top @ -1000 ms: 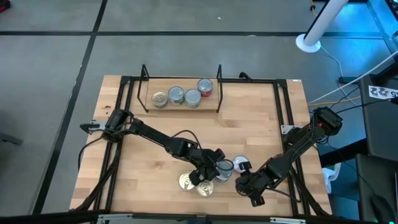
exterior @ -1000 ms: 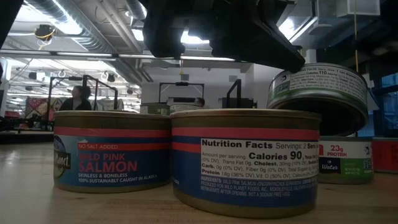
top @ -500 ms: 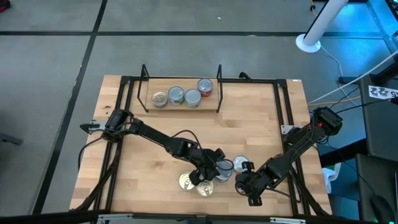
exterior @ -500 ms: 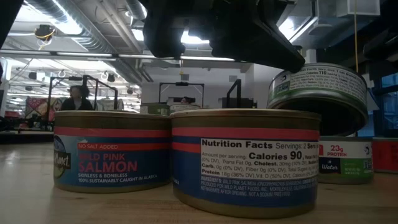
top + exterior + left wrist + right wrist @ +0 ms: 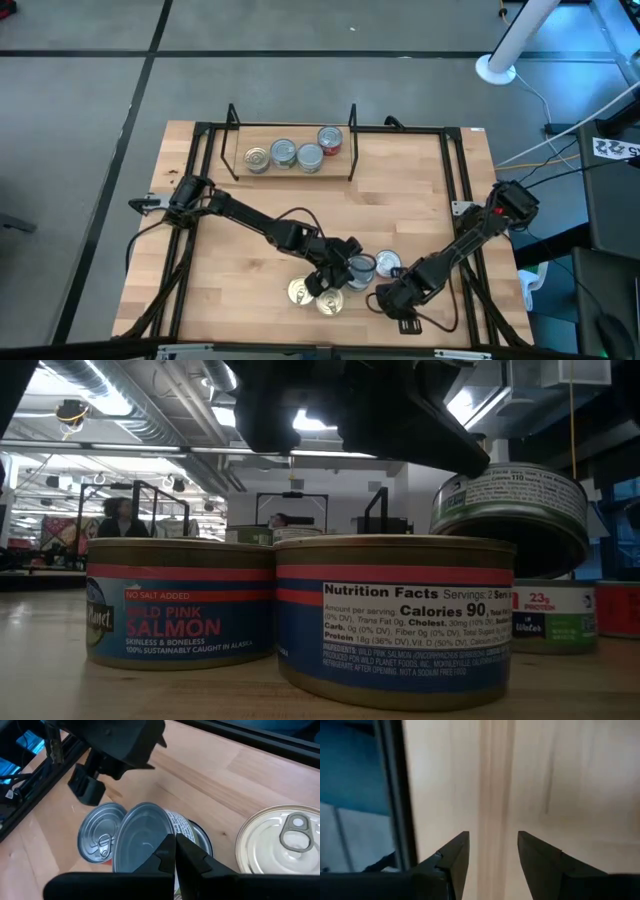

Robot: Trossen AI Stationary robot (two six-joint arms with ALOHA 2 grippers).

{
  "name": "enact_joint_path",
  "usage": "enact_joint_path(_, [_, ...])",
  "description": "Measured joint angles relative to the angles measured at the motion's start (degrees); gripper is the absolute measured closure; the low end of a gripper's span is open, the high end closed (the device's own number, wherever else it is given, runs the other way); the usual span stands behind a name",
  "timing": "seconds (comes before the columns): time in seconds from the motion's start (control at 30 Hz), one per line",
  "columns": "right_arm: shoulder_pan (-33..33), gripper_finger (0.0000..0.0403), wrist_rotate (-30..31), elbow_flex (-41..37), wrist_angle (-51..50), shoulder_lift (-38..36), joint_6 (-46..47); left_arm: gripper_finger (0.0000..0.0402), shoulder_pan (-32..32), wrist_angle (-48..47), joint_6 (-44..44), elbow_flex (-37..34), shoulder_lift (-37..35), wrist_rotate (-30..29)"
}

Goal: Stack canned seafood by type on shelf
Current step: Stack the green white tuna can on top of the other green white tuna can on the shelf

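Note:
The shelf at the table's far side carries several tins, one red-sided. Near the front edge stand two gold-lidded salmon tins and a silver pull-tab tin. A green-labelled tin lies tilted; it seems to rest on another tin. My left gripper is shut at this tilted tin. To its right, my right gripper stands open over bare wood, pointing steeply down. My left gripper meets the tilted tin's raised rim with its shut fingertips, coming slanting down from the table's left. The tin's rim is between the fingers. It sits aslant, one edge up; the fingers hide the exact spot of contact.
A black metal frame rail runs along the table's right side, close to my right arm, and also shows in the right wrist view. Bare wood lies between the shelf and the front group of tins. People show in the room beyond.
My right gripper has sunk toward the table and shifted slightly away from the front tins, rolling at the wrist as it went. The left gripper and the tilted tin have kept still.

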Motion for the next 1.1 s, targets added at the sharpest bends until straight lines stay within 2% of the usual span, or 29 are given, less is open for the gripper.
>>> enact_joint_path(0.13, [-0.8, 0.0233, -3.4, 0.0, 0.4, 0.0, 1.0, 0.0401, 0.3, 0.0, -0.2, 0.0, 0.0, 0.0])
enact_joint_path(0.63, [0.4, 0.0233, -5.0, 0.8, -0.9, -1.1, 4.9, 0.0401, 0.3, 0.0, -0.2, 0.0, 0.0, 0.0])
enact_joint_path(0.73, [2.9, 0.0233, -1.9, 3.2, -4.6, -2.4, 5.6, 0.0401, 0.3, 0.0, -0.3, 0.0, 0.0, 0.0])
enact_joint_path(0.87, [7.0, 0.0233, 8.6, 6.3, -8.6, -3.6, 7.5, 0.0401, 0.4, 0.0, -0.5, 0.0, 0.0, 0.0])
enact_joint_path(0.97, [9.4, 0.0233, 13.7, 7.2, -8.3, -3.6, 7.2, 0.0401, 0.4, 0.0, -0.5, 0.0, 0.0, 0.0])
enact_joint_path(1.1, [10.0, 0.0233, 14.5, 6.7, -8.3, -3.6, 7.5, 0.0401, 0.4, 0.0, -0.5, 0.0, 0.0, 0.0])
